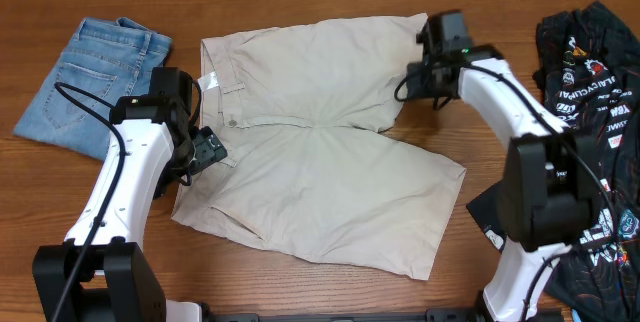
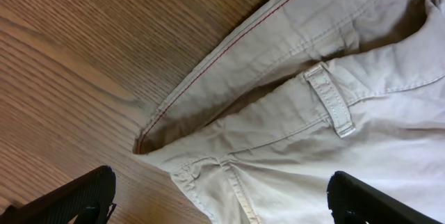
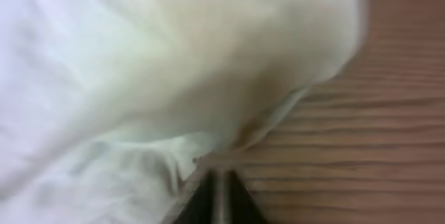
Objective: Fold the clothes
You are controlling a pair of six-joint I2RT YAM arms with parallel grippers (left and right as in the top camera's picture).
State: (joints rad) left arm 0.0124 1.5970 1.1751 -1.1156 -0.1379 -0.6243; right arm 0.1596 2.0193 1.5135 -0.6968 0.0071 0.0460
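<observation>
The beige shorts (image 1: 320, 152) lie spread flat in the middle of the table, waistband to the left and legs to the right. My left gripper (image 1: 205, 147) is open just above the waistband's left edge. In the left wrist view its fingers (image 2: 222, 206) straddle the waistband corner and a belt loop (image 2: 332, 102). My right gripper (image 1: 420, 62) is at the far leg's hem. In the right wrist view its fingers (image 3: 217, 193) are nearly shut over bare wood beside the hem of the beige shorts (image 3: 139, 64). The view is blurred.
Folded light-blue denim shorts (image 1: 95, 82) lie at the far left. A black logo-printed jersey (image 1: 590, 62) is heaped along the right edge, reaching to the right arm's base. Bare wooden table (image 1: 480, 132) shows around the shorts.
</observation>
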